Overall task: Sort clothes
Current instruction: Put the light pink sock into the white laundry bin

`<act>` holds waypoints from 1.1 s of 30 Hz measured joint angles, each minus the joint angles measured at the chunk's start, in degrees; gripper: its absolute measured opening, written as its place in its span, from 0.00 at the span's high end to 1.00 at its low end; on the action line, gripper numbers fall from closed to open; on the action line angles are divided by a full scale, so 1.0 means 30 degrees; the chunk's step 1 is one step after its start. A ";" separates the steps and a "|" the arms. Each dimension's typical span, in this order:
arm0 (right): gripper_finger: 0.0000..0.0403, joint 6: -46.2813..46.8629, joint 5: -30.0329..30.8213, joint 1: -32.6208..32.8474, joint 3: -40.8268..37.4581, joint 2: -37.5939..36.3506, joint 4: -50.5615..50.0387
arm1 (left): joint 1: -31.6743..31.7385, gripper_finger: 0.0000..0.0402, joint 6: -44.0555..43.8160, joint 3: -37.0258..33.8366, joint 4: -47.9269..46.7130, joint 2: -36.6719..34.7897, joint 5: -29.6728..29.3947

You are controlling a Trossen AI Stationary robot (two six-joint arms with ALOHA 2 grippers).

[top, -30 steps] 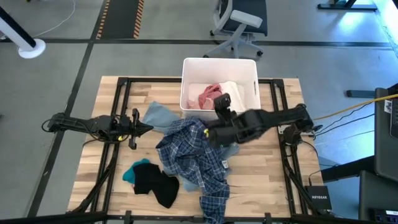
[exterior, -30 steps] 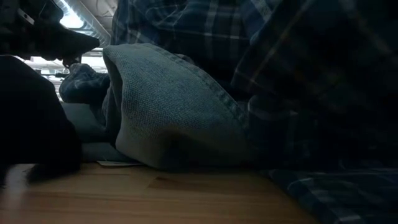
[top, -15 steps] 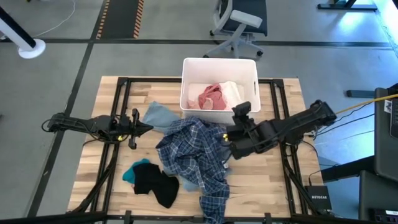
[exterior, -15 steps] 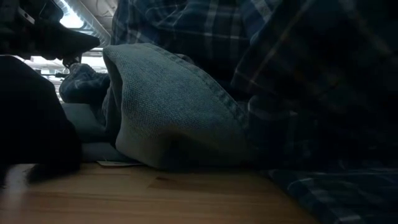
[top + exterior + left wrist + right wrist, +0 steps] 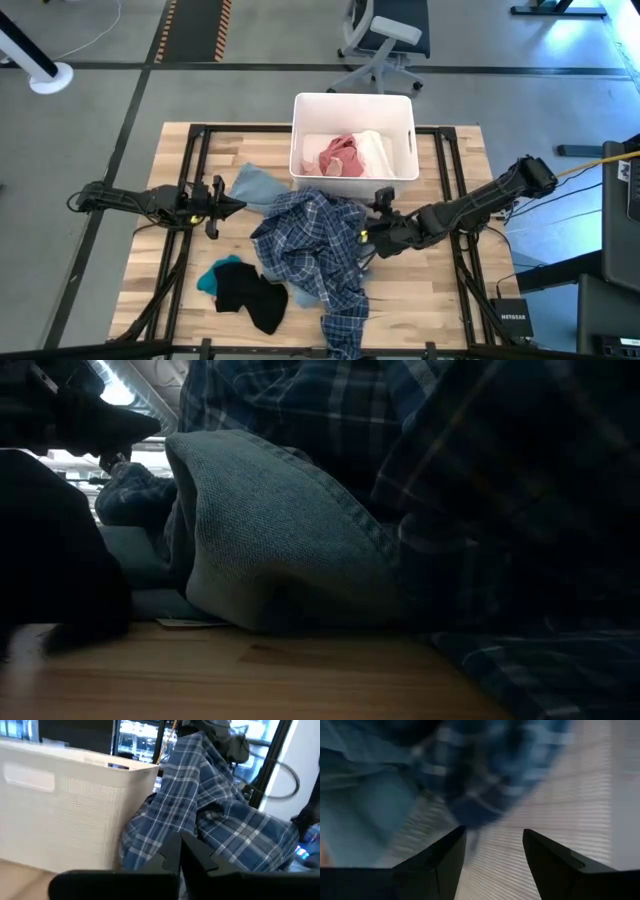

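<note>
Clothes lie in a heap at the middle of the wooden counter (image 5: pixel 440 300), seen from above. Largest is the blue-and-white plaid shirt (image 5: pixel 305 250), spread from the centre down toward six o'clock, its upper edge just below the white plastic bin (image 5: pixel 352 103). The bin stands at twelve o'clock and holds a pink garment (image 5: pixel 335 155) with a white garment (image 5: pixel 378 152) beside it at its three o'clock. A light blue-grey garment (image 5: pixel 255 186) lies at the shirt's ten o'clock, partly under it and touching the bin's lower left corner. A black garment (image 5: pixel 250 292) rests at the shirt's eight o'clock, overlapping a small teal garment (image 5: pixel 208 279) at its nine o'clock.

In the low view a ribbed blue-grey cuff or hem (image 5: pixel 280 550) fills the middle, with plaid cloth above and to its right.

Right claw (image 5: pixel 366 240) is at the shirt's three o'clock edge; its wrist view shows the two dark fingers (image 5: pixel 432 865) spread apart with nothing between them, plaid cloth and the bin's white wall beyond. Left claw (image 5: pixel 232 205) waits at nine o'clock near the blue-grey garment; its wrist view shows its fingers (image 5: pixel 170 862) pressed together, empty.

A small black box (image 5: pixel 512 317) at the counter's four o'clock carries white lettering too small to read.
</note>
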 joint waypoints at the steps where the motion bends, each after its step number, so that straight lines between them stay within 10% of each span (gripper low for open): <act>1: 0.47 -0.0204 -0.0197 -0.0007 -0.0333 0.0000 0.0683 | 0.0007 1.00 -0.0742 0.0000 0.0014 0.0007 0.0006; 18: 0.47 -0.3955 -0.1366 -0.0007 -0.1370 0.1065 0.8706 | -0.0029 1.00 -0.3543 0.0162 0.5508 0.0011 -0.0015; 33: 0.47 -0.3479 -0.1513 -0.0007 -0.1370 0.2929 0.9398 | -0.0029 1.00 -0.1811 0.4816 0.8399 0.2993 -0.0080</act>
